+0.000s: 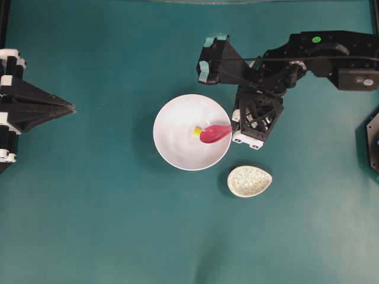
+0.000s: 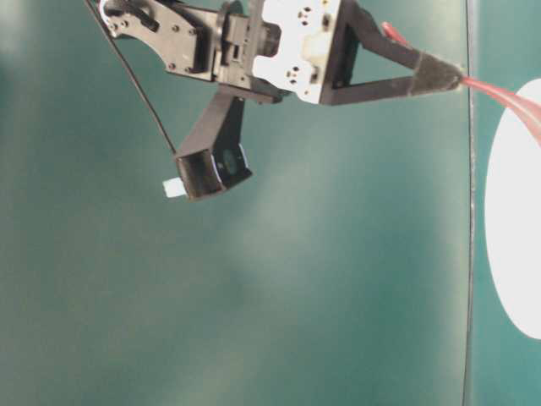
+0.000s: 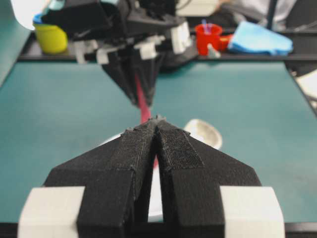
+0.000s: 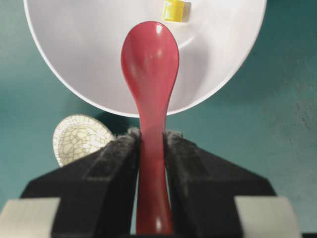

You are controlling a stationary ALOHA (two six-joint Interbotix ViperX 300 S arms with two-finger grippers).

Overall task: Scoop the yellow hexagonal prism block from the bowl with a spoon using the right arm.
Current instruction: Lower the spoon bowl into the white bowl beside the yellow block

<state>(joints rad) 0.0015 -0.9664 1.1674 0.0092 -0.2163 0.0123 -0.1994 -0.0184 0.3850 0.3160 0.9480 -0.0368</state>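
The white bowl [image 1: 174, 133] sits mid-table with the tiny yellow hexagonal prism block [image 1: 196, 131] inside it, right of centre. My right gripper [image 1: 234, 126] is shut on the handle of the pink-red spoon [image 1: 214, 134]. The scoop reaches over the bowl's right rim and stops just short of the block. In the right wrist view the spoon [image 4: 150, 64] runs from between the pads of the gripper [image 4: 151, 136] out over the bowl [image 4: 74, 49]. The block [image 4: 174, 10] lies just beyond the scoop's tip, slightly right. My left gripper [image 1: 72, 108] is shut and empty at the left edge.
A speckled beige oval rest [image 1: 249, 181] lies on the teal table just below and right of the bowl, close under my right arm. In the left wrist view a yellow cup [image 3: 49, 37], a red cup [image 3: 208, 37] and a blue cloth [image 3: 260, 39] line the far edge.
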